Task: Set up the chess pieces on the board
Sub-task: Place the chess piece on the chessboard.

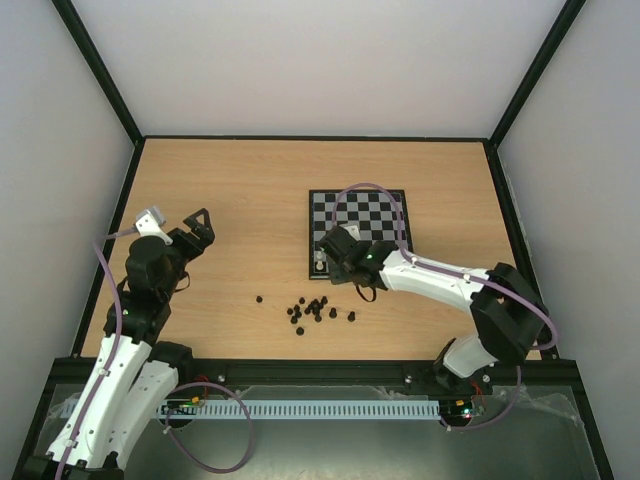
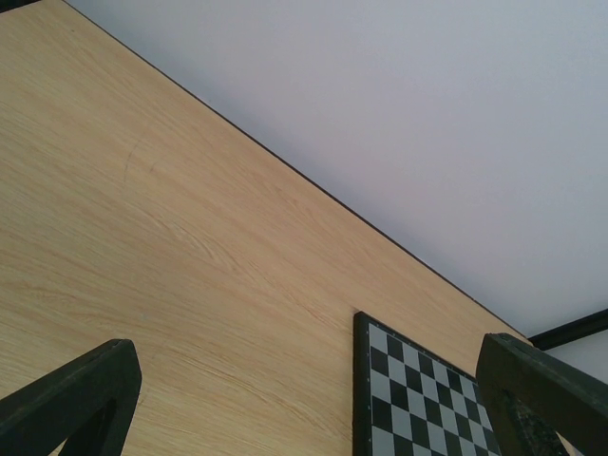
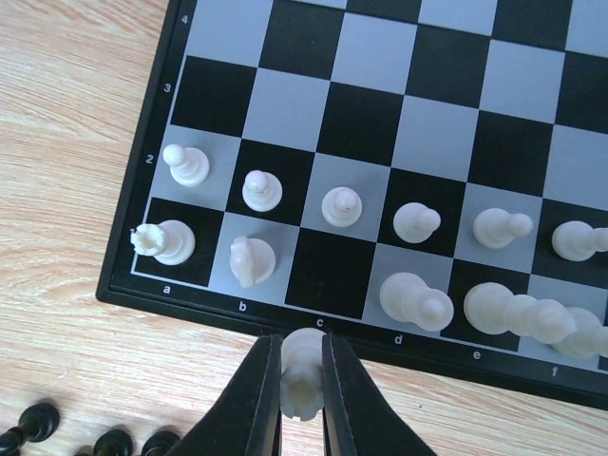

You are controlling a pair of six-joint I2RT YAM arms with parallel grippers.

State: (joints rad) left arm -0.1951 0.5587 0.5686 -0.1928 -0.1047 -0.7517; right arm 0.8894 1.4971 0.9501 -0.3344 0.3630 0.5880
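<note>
Right wrist view, right gripper (image 3: 302, 344) clamped on 1 white chess piece (image 3: 302, 378), near edge of the board (image 3: 328, 271), left gripper (image 1: 199, 216) fingers apart.

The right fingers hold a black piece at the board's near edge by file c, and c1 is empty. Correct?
Not black: the right wrist view shows the right fingers holding a white piece. The rest holds: board's near edge, file c, c1 empty.
</note>
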